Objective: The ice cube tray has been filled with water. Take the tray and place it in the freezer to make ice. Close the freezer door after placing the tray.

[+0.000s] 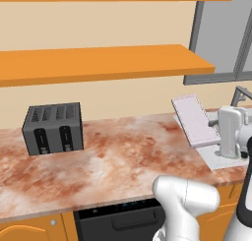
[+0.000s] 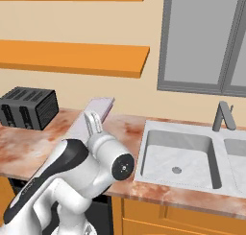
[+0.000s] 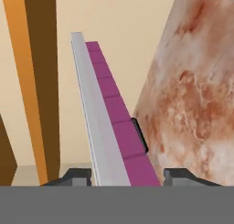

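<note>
The pincer (image 3: 125,175) grips the tray (image 1: 195,120) at one end, lifted tilted over the table (image 1: 113,151); best level it so no water spills.

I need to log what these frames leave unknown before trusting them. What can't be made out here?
- Gripper contact on the ice cube tray: hand view, fingertips cut off by the bottom edge.
- Tray's near end: right base view, hidden behind the arm.
- Water in the tray: left base view, too small to tell.
- Faucet: left base view, cut off at the right edge.
</note>
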You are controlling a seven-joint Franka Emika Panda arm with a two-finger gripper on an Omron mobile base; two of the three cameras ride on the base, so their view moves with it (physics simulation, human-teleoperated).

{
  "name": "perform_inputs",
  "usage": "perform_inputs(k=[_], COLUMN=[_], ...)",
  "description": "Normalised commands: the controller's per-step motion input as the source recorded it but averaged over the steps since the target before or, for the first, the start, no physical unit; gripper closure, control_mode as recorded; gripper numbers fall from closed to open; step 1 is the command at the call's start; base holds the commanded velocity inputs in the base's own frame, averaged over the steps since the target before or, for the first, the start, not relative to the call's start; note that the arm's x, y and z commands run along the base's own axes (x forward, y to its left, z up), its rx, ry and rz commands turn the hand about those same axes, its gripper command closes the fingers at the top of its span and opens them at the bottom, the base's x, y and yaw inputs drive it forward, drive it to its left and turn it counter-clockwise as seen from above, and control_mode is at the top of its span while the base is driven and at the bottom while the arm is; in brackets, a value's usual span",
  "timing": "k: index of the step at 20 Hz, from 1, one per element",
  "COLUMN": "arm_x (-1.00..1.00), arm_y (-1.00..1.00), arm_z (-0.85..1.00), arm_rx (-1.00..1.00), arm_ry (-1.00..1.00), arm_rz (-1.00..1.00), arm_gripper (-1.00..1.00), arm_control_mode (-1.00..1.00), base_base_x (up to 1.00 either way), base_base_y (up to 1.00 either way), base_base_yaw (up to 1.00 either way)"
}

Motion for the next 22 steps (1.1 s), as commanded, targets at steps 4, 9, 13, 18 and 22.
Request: perform_inputs(k=[4,9,13,18,22], arm_x=[0.0,0.0,0.0,-0.21,-0.22], arm_y=[0.05,0.14,0.38,0.24,0.13], arm_z=[0.0,0.07,0.06,0.19,0.11], arm_rx=[0.24,0.15,-0.03,-0.09,-0.05], arm_ry=[0.0,0.0,0.01,0.0,0.0], arm_rz=[0.0,0.0,0.0,0.0,0.0], arm_gripper=[1.0,1.0,1.0,1.0,1.0], arm_control_mode=[-1.0,-1.0,-1.0,-1.0,-1.0], base_base_x=[0.0,0.0,0.0,0.0,0.0], base_base_y=[0.0,0.0,0.0,0.0,0.0], base_base_yaw=[0.0,0.0,0.0,0.0,0.0])
